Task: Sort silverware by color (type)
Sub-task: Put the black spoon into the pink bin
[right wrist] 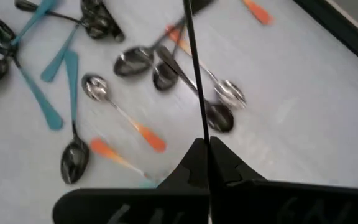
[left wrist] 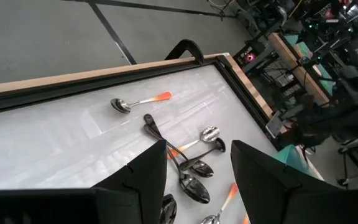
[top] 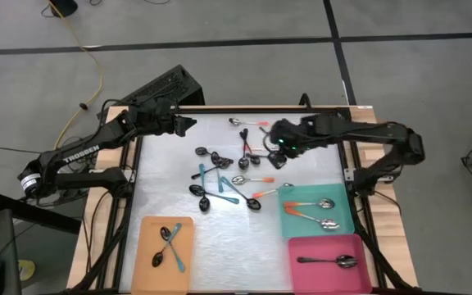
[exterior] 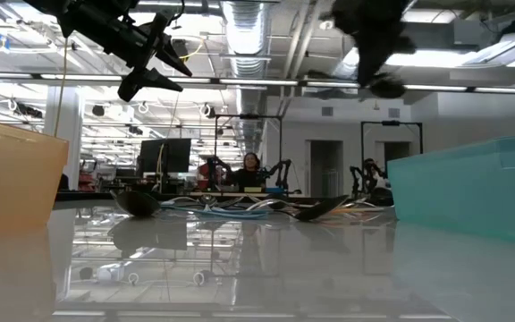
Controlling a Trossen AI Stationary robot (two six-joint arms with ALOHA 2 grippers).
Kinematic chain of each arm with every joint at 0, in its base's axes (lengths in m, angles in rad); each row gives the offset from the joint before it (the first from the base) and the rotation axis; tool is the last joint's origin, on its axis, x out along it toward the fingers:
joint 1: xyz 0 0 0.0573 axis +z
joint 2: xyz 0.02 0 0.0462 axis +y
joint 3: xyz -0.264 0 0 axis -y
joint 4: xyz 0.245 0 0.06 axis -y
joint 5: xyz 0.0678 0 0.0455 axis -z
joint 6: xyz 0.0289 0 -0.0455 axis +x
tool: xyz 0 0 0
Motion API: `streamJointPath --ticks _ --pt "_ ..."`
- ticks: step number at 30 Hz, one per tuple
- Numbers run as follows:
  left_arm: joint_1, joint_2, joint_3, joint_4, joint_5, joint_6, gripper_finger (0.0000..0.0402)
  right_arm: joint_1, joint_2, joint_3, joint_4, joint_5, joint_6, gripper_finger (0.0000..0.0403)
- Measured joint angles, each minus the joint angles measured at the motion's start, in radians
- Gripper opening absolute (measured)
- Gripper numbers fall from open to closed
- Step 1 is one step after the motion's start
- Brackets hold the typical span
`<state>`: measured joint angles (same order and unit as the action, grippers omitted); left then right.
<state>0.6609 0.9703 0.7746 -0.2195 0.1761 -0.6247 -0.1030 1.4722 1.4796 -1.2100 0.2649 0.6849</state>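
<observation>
The right pincer (top: pixel 279 141) is held raised over the far part of the tabletop (top: pixel 166 184), above the loose silverware (top: pixel 228 176), and its fingers are pressed together on the thin dark handle of a black spoon (right wrist: pixel 194 74). In the right wrist view this handle is seen running straight out from between the fingertips, but its long axis lies crosswise to the pincer's own pointing direction; the bowl end is cut off at that picture's edge. The pink tray (top: pixel 301 279), in which one black-handled spoon (top: pixel 328 261) is already laid lengthwise across, is found at the near right corner, well apart from the right pincer and towards the robot's side, with the teal tray (top: pixel 347 225) between the two. The coming move is judged to turn on that relation: the held spoon would have to be carried back past the teal tray and turned until its handle runs along the pink tray's long side. The right arm is clearly the nearer to that tray. The left pincer (top: pixel 185 124) is kept part open and empty above the far left of the tabletop.
</observation>
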Motion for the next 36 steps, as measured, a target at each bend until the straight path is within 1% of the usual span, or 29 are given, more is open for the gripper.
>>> streamJointPath --ticks 3,6,11,14,20,24,27,30,33,36 --pt "0.000 0.000 0.000 0.000 0.000 0.002 0.0163 0.054 -0.058 0.000 -0.085 0.009 0.089 0.0001" --pt "0.000 0.000 0.000 0.000 0.000 0.002 0.0163 0.139 -0.113 0.000 -0.174 0.015 0.217 0.0001" --pt "0.000 0.000 0.000 0.000 0.000 0.003 0.0163 0.319 -0.181 0.000 -0.318 0.050 0.503 0.0001" --pt "0.000 0.000 0.000 0.000 0.000 0.003 0.0163 0.438 -0.201 -0.001 -0.364 0.059 0.632 0.0001" --pt "0.000 0.000 0.000 0.000 0.000 0.003 0.0163 0.663 -0.202 -0.017 -0.326 0.045 0.761 0.0001" --pt "0.000 0.000 0.000 0.000 -0.007 0.003 0.0163 0.791 -0.202 -0.047 -0.225 0.048 0.831 0.0001" --pt "0.000 0.000 0.000 0.000 -0.029 0.003 0.0163 0.869 -0.170 -0.048 -0.161 0.048 0.869 0.0001" --pt "0.000 0.000 0.000 0.000 -0.044 0.003 0.0163 0.924 -0.123 -0.048 -0.139 0.045 0.913 0.0001" --pt "0.000 0.000 0.000 0.000 -0.046 0.003 0.0163 0.965 -0.066 -0.048 -0.117 -0.020 0.940 0.0001" --pt "0.000 0.000 0.000 0.000 -0.048 0.007 0.0163 0.994 -0.005 -0.048 -0.085 -0.146 0.937 0.0001"
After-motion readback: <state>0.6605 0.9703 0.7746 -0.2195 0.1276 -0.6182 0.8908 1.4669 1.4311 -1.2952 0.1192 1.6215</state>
